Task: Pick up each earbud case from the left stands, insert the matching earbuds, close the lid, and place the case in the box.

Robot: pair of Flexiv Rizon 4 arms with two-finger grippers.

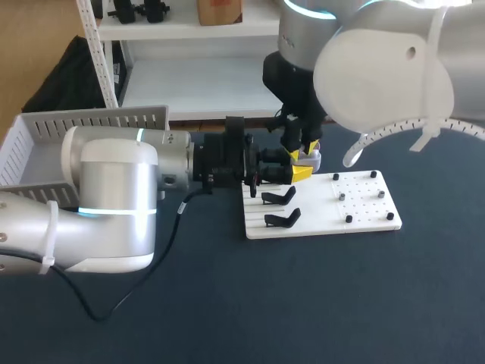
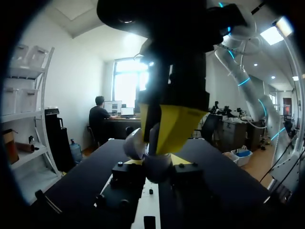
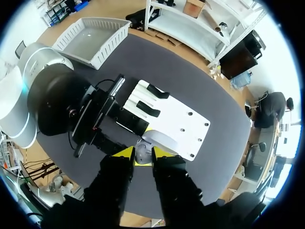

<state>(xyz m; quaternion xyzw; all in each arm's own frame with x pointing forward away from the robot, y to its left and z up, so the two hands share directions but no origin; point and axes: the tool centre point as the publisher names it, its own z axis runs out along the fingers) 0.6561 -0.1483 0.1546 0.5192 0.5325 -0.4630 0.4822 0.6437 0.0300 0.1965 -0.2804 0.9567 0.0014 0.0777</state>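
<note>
The dark table (image 1: 227,303) carries everything. The bulky left arm (image 1: 114,197) lies low across it, its wrist pointing straight at the right gripper (image 3: 143,155) and filling the space on that side of the jaws. The white slatted box (image 3: 90,38) sits well behind the left arm, far from both grippers. The white board (image 1: 356,216) lies just beyond the jaws. Its two black stands (image 1: 279,197) sit beside the left gripper (image 1: 299,173), and its small black pegs (image 1: 348,218) are at the board's far end.

The right gripper comes straight down over the near corner of the board. Its jaws are nearly together, with a yellow tip pressing on each side of an earbud, which it holds at the open grey-white earbud case (image 1: 309,159). The left gripper meets the case from below and the side, just under the right jaws. It most likely has the case clamped.
</note>
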